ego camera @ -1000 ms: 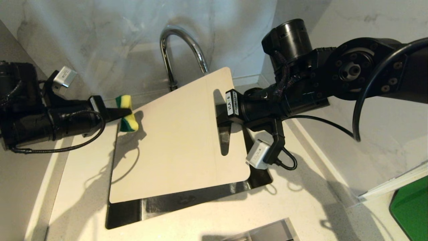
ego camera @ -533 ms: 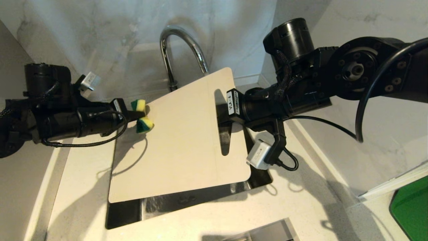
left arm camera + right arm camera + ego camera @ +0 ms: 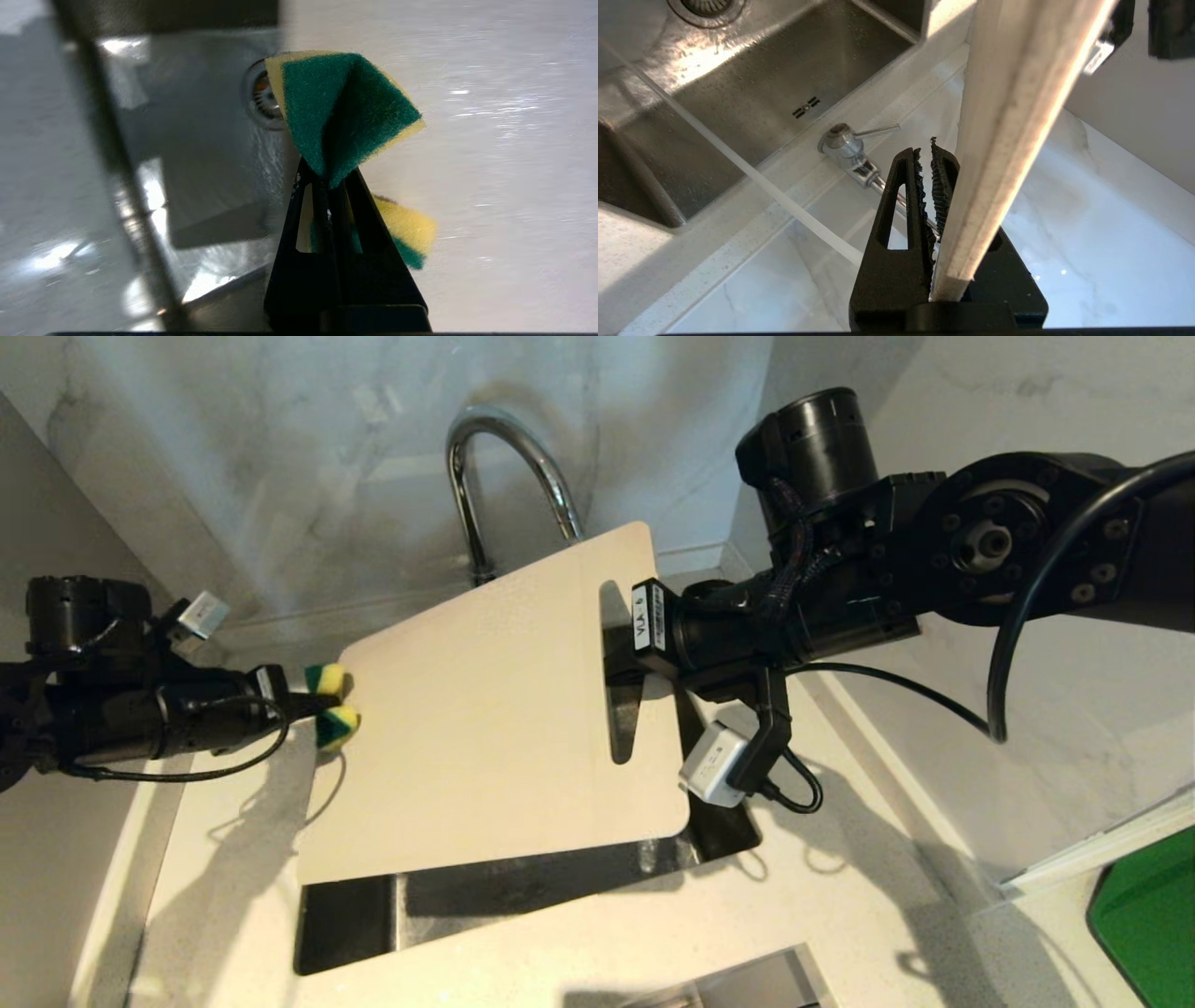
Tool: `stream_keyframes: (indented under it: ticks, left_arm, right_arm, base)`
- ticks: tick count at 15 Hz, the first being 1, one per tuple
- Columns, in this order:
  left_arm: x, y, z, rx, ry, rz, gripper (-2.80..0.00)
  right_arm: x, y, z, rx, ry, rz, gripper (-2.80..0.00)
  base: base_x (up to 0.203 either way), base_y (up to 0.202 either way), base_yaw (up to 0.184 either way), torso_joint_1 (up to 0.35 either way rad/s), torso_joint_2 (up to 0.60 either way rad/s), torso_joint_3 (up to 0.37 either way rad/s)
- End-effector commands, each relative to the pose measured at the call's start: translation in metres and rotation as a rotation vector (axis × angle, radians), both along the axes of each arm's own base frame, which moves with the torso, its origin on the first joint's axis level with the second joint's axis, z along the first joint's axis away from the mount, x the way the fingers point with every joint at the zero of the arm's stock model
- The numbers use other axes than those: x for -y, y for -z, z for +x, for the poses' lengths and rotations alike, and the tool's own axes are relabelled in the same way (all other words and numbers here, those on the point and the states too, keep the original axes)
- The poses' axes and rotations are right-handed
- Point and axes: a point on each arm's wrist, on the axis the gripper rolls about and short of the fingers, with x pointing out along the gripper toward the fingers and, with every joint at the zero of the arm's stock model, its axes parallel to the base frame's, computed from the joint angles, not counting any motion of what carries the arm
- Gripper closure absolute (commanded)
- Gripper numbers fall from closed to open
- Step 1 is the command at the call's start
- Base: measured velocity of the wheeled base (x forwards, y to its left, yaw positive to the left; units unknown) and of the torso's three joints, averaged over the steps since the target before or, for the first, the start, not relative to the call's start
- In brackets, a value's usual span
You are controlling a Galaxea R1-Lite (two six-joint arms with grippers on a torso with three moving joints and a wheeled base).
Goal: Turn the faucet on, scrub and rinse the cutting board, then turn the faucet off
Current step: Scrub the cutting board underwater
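Note:
The cream cutting board is held tilted over the sink. My right gripper is shut on it at the slot handle. In the right wrist view the cutting board's edge runs up from between the fingers of the right gripper. My left gripper is shut on a folded green and yellow sponge right at the board's left edge. The left wrist view shows the sponge bulging past the left gripper, beside the board's face. The chrome faucet arches behind the board. Its base and lever show, and a thin pale streak like running water slants into the basin.
The sink drain lies below the sponge. Pale stone counter surrounds the basin, with marble walls close behind and on both sides. A green flat object lies at the far right. A metal edge shows at the front.
The left gripper pushed the sponge right onto the board's corner, then drew it back left and down to the board's left edge. The board shifted slightly up and left.

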Motion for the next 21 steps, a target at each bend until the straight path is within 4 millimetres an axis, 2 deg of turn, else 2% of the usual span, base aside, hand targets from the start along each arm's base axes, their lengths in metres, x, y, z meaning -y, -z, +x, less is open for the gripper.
stream_keyframes:
  ticks: [1, 3, 5, 6, 9, 11, 13, 15, 17, 21]
  left_arm:
    - [-0.023, 0.009, -0.001, -0.029, -0.042, -0.006, 0.00]
    - [-0.034, 0.008, -0.003, -0.024, -0.048, -0.021, 0.00]
    - [-0.032, -0.003, -0.007, 0.008, -0.041, -0.027, 0.00]
    - [-0.027, -0.015, -0.010, 0.039, -0.032, -0.044, 0.00]
    - [-0.003, -0.057, -0.031, 0.119, 0.026, -0.112, 0.00]
    - [0.022, -0.084, -0.057, 0.135, 0.112, -0.151, 0.00]
    - [0.052, -0.097, -0.084, 0.123, 0.217, -0.185, 0.00]
    - [0.083, -0.097, -0.109, 0.099, 0.298, -0.194, 0.00]
    - [0.112, -0.088, -0.127, 0.057, 0.331, -0.190, 0.00]
    - [0.133, -0.049, -0.140, 0.014, 0.377, -0.173, 0.00]
  right_arm:
    - [0.000, 0.000, -0.001, 0.009, -0.010, -0.007, 0.00]
    - [0.000, 0.001, -0.001, 0.007, -0.010, -0.008, 0.00]
    - [0.000, 0.001, 0.000, 0.007, -0.009, -0.008, 0.00]
    - [0.000, 0.001, -0.001, 0.007, -0.010, -0.008, 0.00]
    - [0.001, -0.001, -0.002, 0.012, -0.010, -0.003, 0.00]
    - [0.001, -0.001, -0.002, 0.013, -0.010, -0.004, 0.00]
    - [0.001, -0.002, -0.002, 0.013, -0.009, -0.002, 0.00]
    - [0.001, -0.003, -0.002, 0.013, -0.007, 0.002, 0.00]
    - [0.001, -0.003, -0.002, 0.011, -0.004, 0.006, 0.00]
    - [0.003, -0.010, -0.004, -0.002, 0.016, 0.037, 0.00]
  base:
    - [0.000, 0.000, 0.000, 0.000, 0.00, 0.000]
    - [0.000, 0.000, 0.000, 0.000, 0.00, 0.000]
    - [0.000, 0.000, 0.000, 0.000, 0.00, 0.000]
    - [0.000, 0.000, 0.000, 0.000, 0.00, 0.000]
    - [0.000, 0.000, 0.000, 0.000, 0.00, 0.000]
    - [0.000, 0.000, 0.000, 0.000, 0.00, 0.000]
    - [0.000, 0.000, 0.000, 0.000, 0.00, 0.000]
    - [0.000, 0.000, 0.000, 0.000, 0.00, 0.000]
    - [0.000, 0.000, 0.000, 0.000, 0.00, 0.000]
    - [0.000, 0.000, 0.000, 0.000, 0.00, 0.000]
